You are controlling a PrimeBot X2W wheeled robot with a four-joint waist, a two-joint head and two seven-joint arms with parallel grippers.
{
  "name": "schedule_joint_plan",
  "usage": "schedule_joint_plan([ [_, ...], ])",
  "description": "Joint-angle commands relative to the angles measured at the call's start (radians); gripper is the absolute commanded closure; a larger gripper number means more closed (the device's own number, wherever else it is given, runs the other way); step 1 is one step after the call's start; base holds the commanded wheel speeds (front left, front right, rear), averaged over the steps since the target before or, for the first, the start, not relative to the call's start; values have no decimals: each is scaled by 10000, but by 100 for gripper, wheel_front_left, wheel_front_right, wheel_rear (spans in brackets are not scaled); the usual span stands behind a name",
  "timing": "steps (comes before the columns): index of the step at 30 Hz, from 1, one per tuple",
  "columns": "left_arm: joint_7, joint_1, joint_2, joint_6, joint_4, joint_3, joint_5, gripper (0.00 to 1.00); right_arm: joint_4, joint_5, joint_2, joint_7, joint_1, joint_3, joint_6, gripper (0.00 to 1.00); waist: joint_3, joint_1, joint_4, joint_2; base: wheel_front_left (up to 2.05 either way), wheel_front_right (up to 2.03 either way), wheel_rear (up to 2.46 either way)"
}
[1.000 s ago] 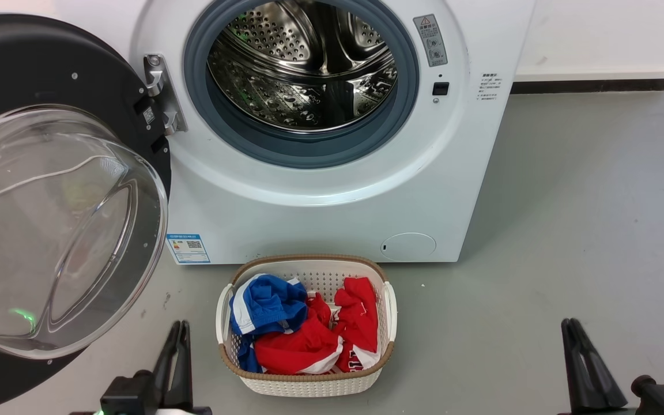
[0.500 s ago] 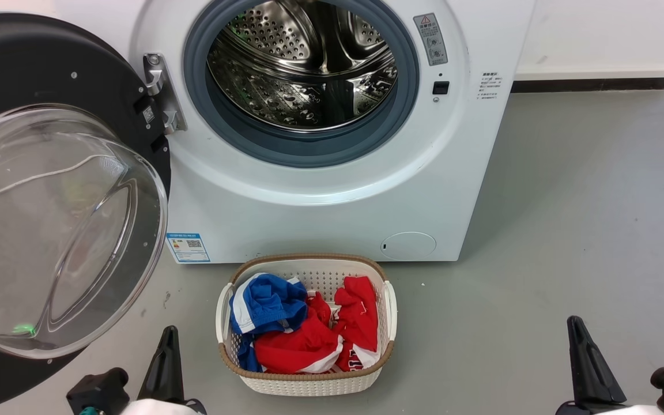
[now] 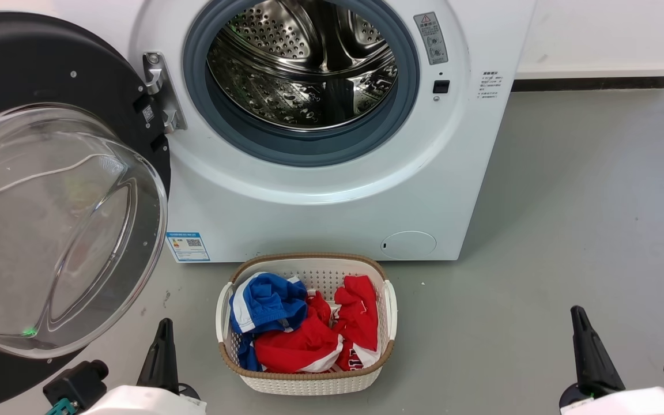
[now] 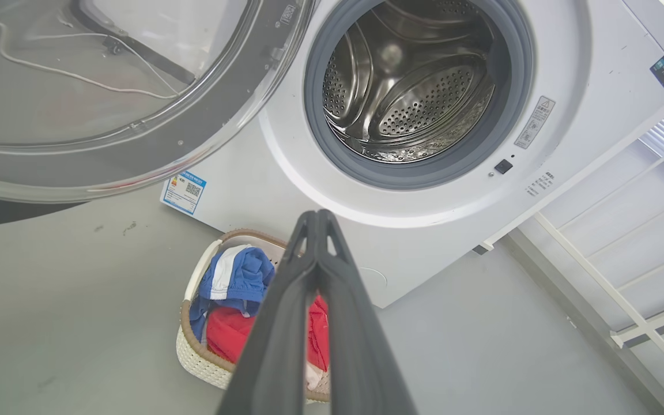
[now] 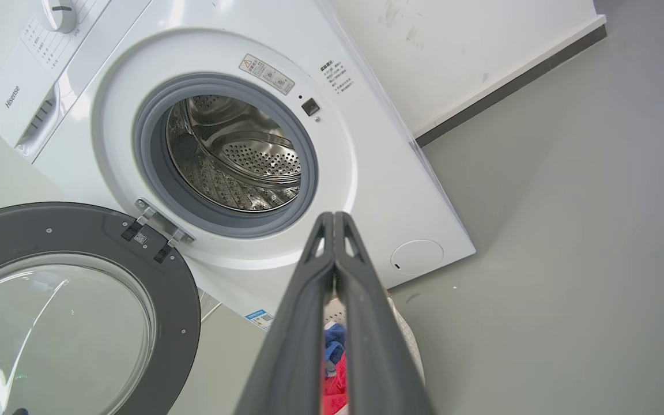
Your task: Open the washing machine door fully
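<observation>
The washing machine (image 3: 320, 196) (image 4: 441, 253) (image 5: 366, 173) is a white front-loader with its steel drum (image 3: 303, 63) exposed. The washing machine door (image 3: 49, 190) (image 4: 107, 98) (image 5: 67, 300), a black disc with a bulging clear glass bowl, hangs swung wide to the left on its hinge (image 3: 159, 92). My left gripper (image 3: 164, 327) (image 4: 317, 214) is shut and empty, low at the lower left, well short of the door. At the lower right, my right gripper (image 3: 577, 314) (image 5: 333, 216) is shut and empty too, far from the machine.
A white laundry basket (image 3: 389, 311) (image 4: 193, 351) holding red and blue clothes stands on the grey floor just before the machine, between my grippers. A white wall with a dark skirting (image 3: 591, 85) runs behind on the right. A white rail frame (image 4: 626, 276) stands beside the machine.
Both grippers have turned near the bottom edge of the head view, and pale forearms now show. The left gripper has turned edge-on. The door and the basket have not moved.
</observation>
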Motion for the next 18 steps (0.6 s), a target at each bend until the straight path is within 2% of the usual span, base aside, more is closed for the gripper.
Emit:
schedule_joint_plan([
  [1,83,-299,4,-47,-70,54,-418,100,-75,440,-100,80,-321,-14,2,100,2,0,3,0,0,0,0],
  [18,653,-624,4,-221,129,235,-2685,100,291,2693,-153,590,-774,-86,1,100,28,0,30,0,0,0,0],
])
